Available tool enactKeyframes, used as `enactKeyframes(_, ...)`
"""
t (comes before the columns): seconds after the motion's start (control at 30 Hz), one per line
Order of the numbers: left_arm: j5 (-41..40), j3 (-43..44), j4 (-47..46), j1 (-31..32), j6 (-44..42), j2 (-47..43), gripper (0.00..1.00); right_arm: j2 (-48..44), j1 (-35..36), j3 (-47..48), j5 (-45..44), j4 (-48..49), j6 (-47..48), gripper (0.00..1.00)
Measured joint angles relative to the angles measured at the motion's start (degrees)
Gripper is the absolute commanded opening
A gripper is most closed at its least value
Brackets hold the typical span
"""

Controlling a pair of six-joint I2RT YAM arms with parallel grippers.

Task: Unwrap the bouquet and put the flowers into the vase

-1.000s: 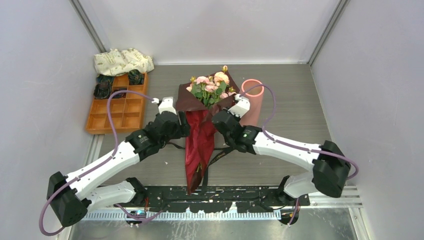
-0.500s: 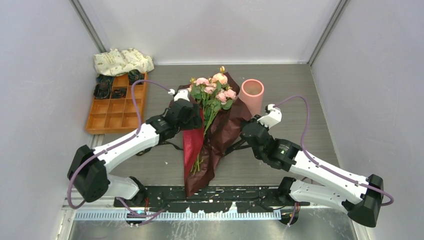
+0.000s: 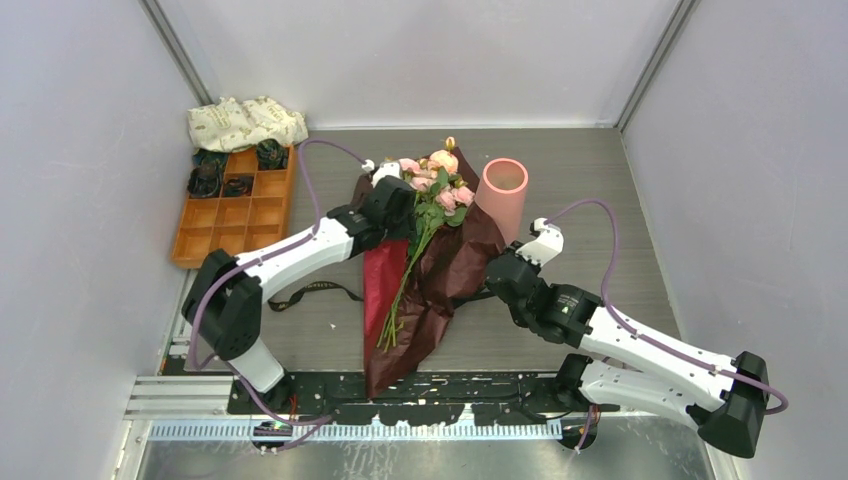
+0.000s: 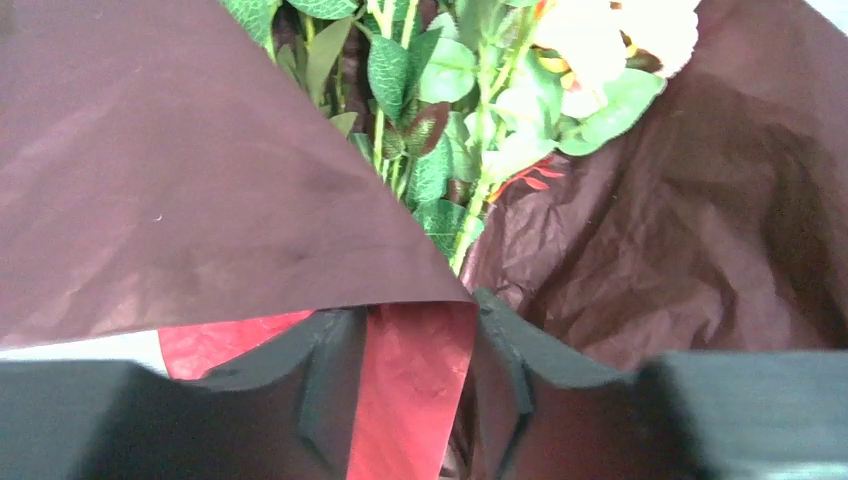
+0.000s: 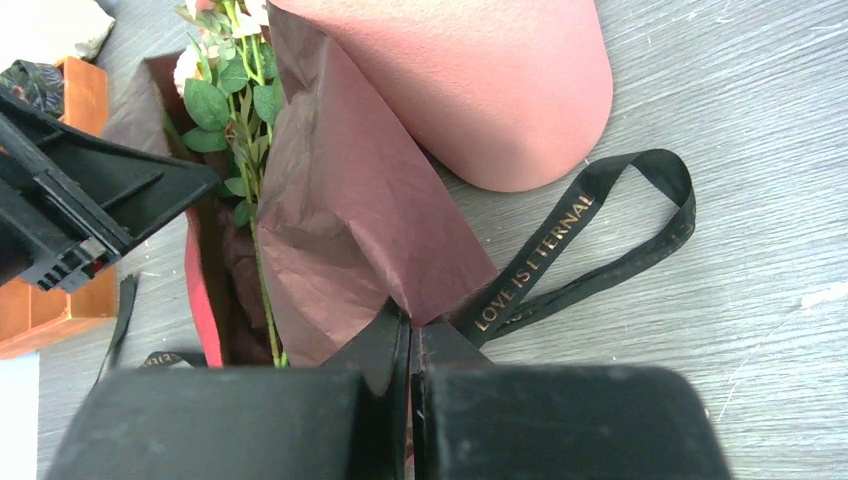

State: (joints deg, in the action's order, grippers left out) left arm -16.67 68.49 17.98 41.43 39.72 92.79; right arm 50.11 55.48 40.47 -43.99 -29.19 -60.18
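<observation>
Flowers (image 3: 432, 192) lie mid-table on the spread maroon paper (image 3: 452, 268). Heads point to the far end, stems run back toward my bases, so the long axis goes far to near with a slight slant. My left pincer (image 4: 418, 320) is nearer: jaws apart, a paper flap at its tips, leafy stems straight ahead. My right pincer (image 5: 410, 335) is clamped on the paper's right edge, next to the ribbon (image 5: 560, 240). The vase (image 3: 503, 195) stands upright just right of the heads.
</observation>
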Motion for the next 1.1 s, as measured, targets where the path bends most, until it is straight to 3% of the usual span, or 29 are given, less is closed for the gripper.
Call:
enactKeyframes(0.1, -2.5, 2.9, 3.1, -0.1, -0.4, 2.6, 0.02, 0.0, 0.0, -0.1, 0.4, 0.1, 0.0, 0.01)
enactKeyframes(0.13, -3.5, 4.0, 4.5, -0.1, -0.7, 3.5, 0.0, 0.0, 0.0, -0.2, 0.4, 0.3, 0.0, 0.01)
enactKeyframes(0.43, -15.0, 6.3, 16.2, -1.1, -1.3, 1.5, 0.0, 0.0, 0.0, -0.5, 0.6, 0.4, 0.3, 0.01)
enactKeyframes(0.67, -20.8, -5.0, 22.7, -8.1, -0.9, -18.4, 0.0, 0.2, 0.0, 0.2, 0.3, -2.0, 1.6, 0.01)
enactKeyframes(0.87, -22.8, -16.0, 28.8, -11.9, 3.6, -30.3, 0.0, 0.9, 0.0, 2.6, 0.0, -5.9, 1.8, 0.02)
enactKeyframes(0.93, -22.9, -18.5, 31.3, -11.9, 5.3, -32.6, 0.05, 0.9, 0.0, 2.6, 0.0, -7.2, 1.8, 0.08)
enactKeyframes(1.1, -22.8, -19.3, 35.3, -12.1, 8.0, -34.8, 0.38, 1.5, 0.0, 3.3, -1.0, -11.7, 0.6, 0.31)
